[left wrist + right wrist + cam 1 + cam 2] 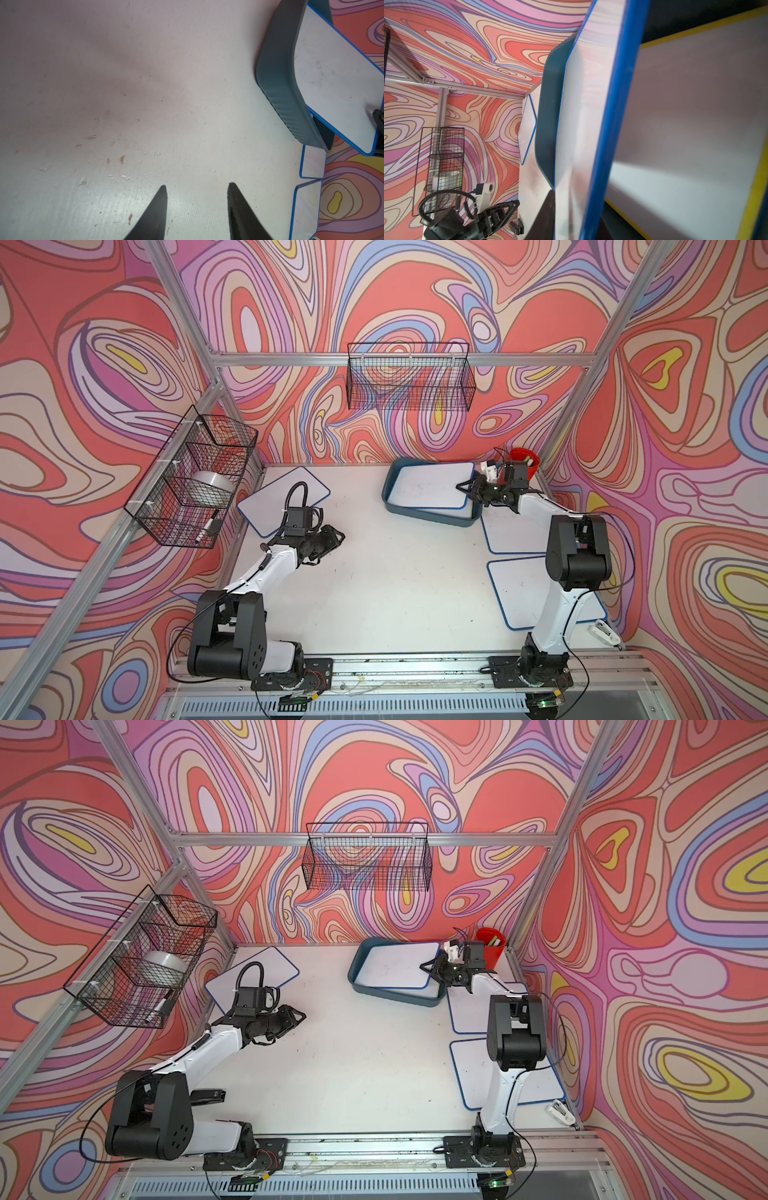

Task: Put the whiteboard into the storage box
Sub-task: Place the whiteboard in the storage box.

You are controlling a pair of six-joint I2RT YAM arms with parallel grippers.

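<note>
A blue-edged whiteboard (432, 485) (399, 965) (581, 124) lies tilted over the dark teal storage box (428, 517) (395, 997) (276, 72). Its left end is down inside and its right end is raised above the rim. My right gripper (467, 490) (432, 969) is at that raised right edge. In the right wrist view one finger (546, 214) lies along the board's face and the other shows on the far side of its blue edge. A yellow-edged board (695, 124) lies underneath in the box. My left gripper (338, 537) (197, 185) hovers open over bare table, holding nothing.
More whiteboards lie at the back left (282, 497) and along the right side (515, 531) (536, 593). A red cup (525, 460) stands just behind the right wrist. Wire baskets hang on the back wall (409, 377) and the left wall (195, 477).
</note>
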